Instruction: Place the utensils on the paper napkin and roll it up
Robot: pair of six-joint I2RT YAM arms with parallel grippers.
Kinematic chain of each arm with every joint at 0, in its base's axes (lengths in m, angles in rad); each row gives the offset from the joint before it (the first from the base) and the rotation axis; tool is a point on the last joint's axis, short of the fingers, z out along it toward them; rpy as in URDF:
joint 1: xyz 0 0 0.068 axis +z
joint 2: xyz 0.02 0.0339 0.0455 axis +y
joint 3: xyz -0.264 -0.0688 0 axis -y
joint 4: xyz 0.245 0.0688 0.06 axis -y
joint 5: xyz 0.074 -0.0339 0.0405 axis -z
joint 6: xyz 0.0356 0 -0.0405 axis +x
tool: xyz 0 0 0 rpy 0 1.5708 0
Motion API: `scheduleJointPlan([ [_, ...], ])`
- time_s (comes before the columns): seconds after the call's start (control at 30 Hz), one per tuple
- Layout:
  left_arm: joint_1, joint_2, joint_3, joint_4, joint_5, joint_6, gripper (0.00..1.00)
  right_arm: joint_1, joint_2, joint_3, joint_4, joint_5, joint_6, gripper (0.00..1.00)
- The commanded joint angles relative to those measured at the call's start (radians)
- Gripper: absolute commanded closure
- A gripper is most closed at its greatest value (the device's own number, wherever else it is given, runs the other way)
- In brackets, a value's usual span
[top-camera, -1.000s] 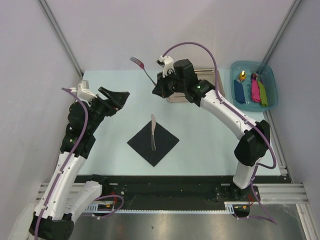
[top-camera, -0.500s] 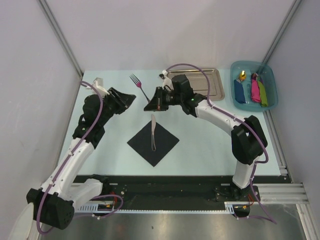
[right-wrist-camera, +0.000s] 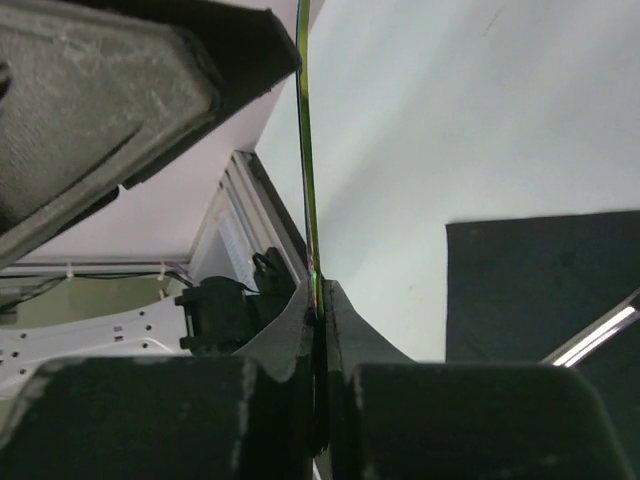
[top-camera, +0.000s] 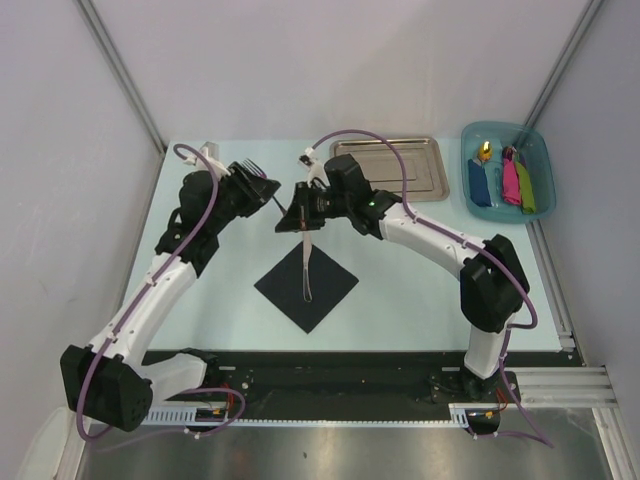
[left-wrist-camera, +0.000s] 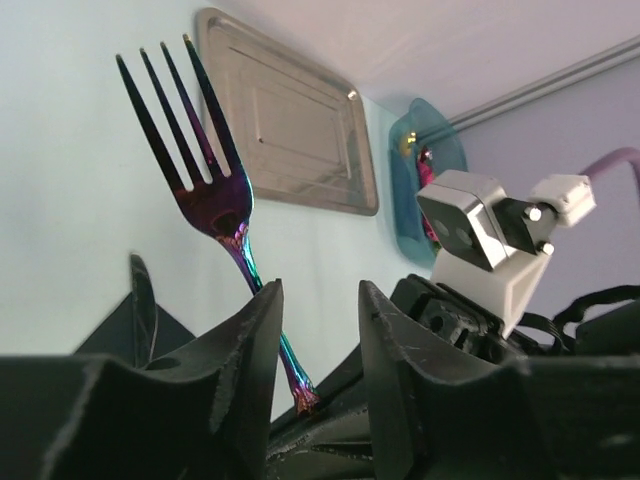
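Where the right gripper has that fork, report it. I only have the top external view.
Observer: In the right wrist view, the right gripper is shut on the fork. It pinches the handle, which rises edge-on from between its fingertips.
Operator: Now give me the left gripper.
Observer: In the left wrist view, the left gripper has its jaws apart. The low end of the handle shows through the gap, beyond them.
Operator: Count the tines.
Observer: There are four, all pointing away from the left gripper.
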Motion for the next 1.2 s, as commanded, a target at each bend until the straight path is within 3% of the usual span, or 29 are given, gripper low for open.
scheduleJointPlan([
  [0.0, -0.006, 0.018, 0.053, -0.066, -0.034, -0.004, 0.60, 0.011, -0.011, 0.066, -0.059, 0.075, -0.082, 1.00],
  [0.27, -0.006, 0.013, 0.056, -0.095, -0.044, -0.009, 0.67, 0.016, -0.010, 0.070, -0.109, 0.159, -0.105, 1.00],
  [1.07, -0.006, 0.071, 0.030, -0.063, 0.000, -0.066, 0.73, 0.036, 0.000, 0.080, -0.094, 0.100, -0.071, 1.00],
  [1.17, -0.004, 0.073, 0.026, -0.063, 0.003, -0.067, 0.78, 0.041, 0.000, 0.077, -0.096, 0.098, -0.070, 1.00],
])
